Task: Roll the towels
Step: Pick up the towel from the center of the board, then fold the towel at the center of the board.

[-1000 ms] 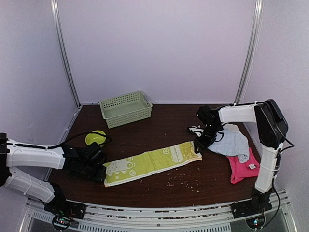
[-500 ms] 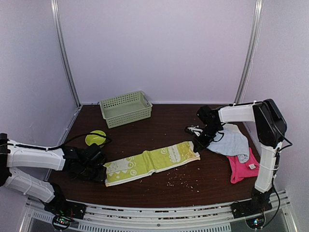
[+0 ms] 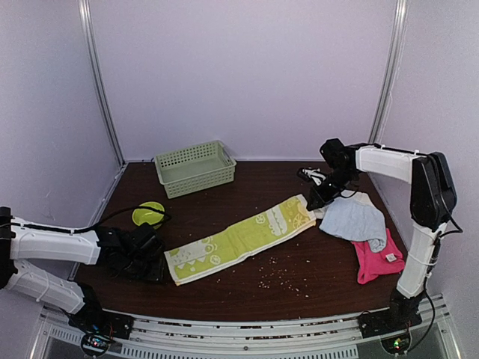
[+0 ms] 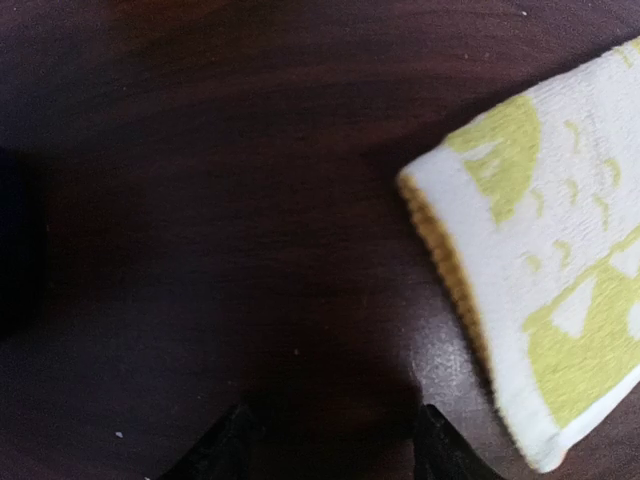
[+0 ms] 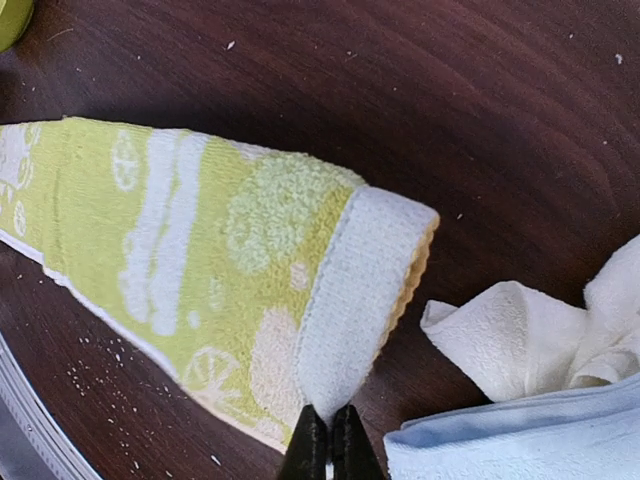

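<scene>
The lime-green towel [image 3: 243, 238] lies stretched out diagonally across the middle of the table. My right gripper [image 3: 313, 203] is shut on its white-bordered far right end [image 5: 365, 290], pinching the cloth at the fingertips [image 5: 330, 440] and lifting that end slightly. My left gripper [image 3: 153, 263] is open, low over the bare table just left of the towel's near end [image 4: 520, 300], with nothing between its fingers [image 4: 230, 450]. The light blue towel [image 3: 352, 221], a cream-white towel [image 5: 500, 340] and the hot pink towel [image 3: 374, 258] lie bunched at the right.
A green plastic basket [image 3: 194, 168] stands at the back left. A round yellow-green object [image 3: 148, 213] sits beside the left arm. Crumbs are scattered on the dark table [image 3: 281, 280] in front of the towel. Walls close in both sides.
My right gripper has shut on the lime-green towel's right end and drawn it back. The towel's left end slid away from my left gripper, which stayed put.
</scene>
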Motion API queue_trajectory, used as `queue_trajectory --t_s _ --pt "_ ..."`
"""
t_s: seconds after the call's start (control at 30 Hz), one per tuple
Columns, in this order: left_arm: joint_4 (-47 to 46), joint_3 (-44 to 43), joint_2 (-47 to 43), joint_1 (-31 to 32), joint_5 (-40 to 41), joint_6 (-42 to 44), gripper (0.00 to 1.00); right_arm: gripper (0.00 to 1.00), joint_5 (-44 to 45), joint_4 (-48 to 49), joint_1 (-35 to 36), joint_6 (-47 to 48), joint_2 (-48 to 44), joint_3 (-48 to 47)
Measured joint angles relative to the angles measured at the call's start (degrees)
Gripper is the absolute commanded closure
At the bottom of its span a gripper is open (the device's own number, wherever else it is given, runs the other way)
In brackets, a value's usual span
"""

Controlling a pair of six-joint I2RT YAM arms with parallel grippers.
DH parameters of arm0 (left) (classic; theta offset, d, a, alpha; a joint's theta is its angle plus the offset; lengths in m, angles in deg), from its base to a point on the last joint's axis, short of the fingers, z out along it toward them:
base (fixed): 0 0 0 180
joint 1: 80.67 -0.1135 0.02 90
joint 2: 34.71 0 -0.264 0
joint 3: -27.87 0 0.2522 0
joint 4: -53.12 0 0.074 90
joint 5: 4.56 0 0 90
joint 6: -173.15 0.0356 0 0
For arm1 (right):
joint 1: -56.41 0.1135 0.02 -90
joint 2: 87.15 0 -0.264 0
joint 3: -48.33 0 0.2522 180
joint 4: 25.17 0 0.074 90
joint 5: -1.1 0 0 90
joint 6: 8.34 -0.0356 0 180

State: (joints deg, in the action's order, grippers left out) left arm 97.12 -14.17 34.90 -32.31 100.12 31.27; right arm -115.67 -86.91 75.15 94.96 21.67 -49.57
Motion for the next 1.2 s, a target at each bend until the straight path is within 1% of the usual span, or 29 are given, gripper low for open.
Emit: queue_trajectory --t_s 0.3,0.4,0.53,0.7,0.83,1.0,1.1,1.2 --pt "0.33 -0.11 0.44 0.00 0.76 -0.09 0.48 1.00 4.85 -2.12 -0.90 0.39 -0.74 -2.21" --pt "0.28 -0.11 0.26 0.00 0.72 -0.07 0.55 1.00 5.90 -2.78 -1.44 0.46 -0.59 -4.22" --pt "-0.96 -0.31 0.83 0.00 -0.22 0.96 0.69 1.00 5.77 -3.98 -1.75 0.46 0.13 -8.66" --pt "-6.71 -2.43 5.29 -0.04 -3.13 3.69 0.77 1.00 3.19 -4.57 -0.76 0.28 0.17 -12.44" --pt "-10.47 -4.44 8.79 -0.04 -4.94 5.20 0.80 1.00 1.31 -5.57 1.99 0.22 0.17 -12.48" --pt "-12.81 -5.25 10.49 -0.04 -5.99 6.19 0.81 1.00 -0.44 -5.95 7.98 -0.20 0.17 -12.52" --pt "-12.85 -5.25 10.49 -0.04 -6.10 6.38 0.81 1.00 -1.53 -6.69 11.61 -0.63 0.85 -14.29" --pt "-12.70 -5.25 10.40 -0.07 -6.10 6.38 0.81 1.00 -2.75 -7.17 15.08 -1.27 3.63 -18.29"
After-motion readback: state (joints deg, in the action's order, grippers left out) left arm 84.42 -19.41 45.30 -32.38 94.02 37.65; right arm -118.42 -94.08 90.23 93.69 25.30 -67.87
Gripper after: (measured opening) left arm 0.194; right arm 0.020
